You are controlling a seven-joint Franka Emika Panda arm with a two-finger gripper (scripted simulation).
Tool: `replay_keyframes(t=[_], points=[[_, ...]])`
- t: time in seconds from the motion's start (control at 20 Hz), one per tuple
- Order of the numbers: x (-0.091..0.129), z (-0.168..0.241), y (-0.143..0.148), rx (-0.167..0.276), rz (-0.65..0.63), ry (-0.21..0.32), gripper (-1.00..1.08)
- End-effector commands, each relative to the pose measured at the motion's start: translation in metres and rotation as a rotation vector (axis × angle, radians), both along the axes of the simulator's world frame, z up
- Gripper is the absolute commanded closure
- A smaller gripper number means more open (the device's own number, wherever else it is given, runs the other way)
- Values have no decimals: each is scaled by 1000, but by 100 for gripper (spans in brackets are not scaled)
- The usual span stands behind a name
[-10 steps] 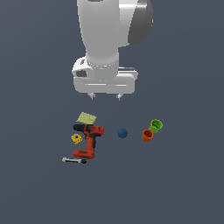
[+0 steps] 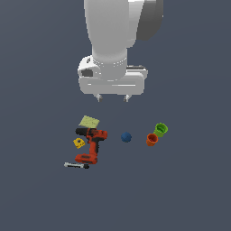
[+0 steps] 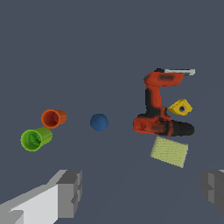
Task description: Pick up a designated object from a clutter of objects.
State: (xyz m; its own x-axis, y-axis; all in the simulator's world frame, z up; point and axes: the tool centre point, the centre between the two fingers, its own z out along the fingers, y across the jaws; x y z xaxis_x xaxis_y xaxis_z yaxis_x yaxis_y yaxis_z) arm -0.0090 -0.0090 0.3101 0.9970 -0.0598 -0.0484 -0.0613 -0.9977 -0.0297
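Dark grey-blue bench fills both views, plain and unmarked. Compared with the exterior view of half a second ago, the arm appears shifted toward that view's right, so the end effector now hangs high above the gap between the power drill and the blue ball, clear of everything. Its fingers stand wide apart at the edges of the wrist view and hold nothing.

The blue ball rests on the bench, apart from its neighbours: the drill on the exterior view's left, the orange cup and green cup on the right, both standing upright. A pale card, yellow block and thin grey tool lie around the drill.

Judgement: alignment is under way; descent and grasp are not yet begun. The open space around the ball should admit the spread fingers, though a smooth sphere may roll if touched off-centre.
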Motion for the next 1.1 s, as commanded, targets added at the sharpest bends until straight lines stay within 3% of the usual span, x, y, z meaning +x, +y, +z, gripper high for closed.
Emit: replay_keyframes(t=[0.0, 0.55, 1.05], points=[[0, 4, 3, 5, 1, -2, -92], [7, -21, 9, 2, -45, -4, -92], [18, -97, 32, -9, -188, -13, -92]])
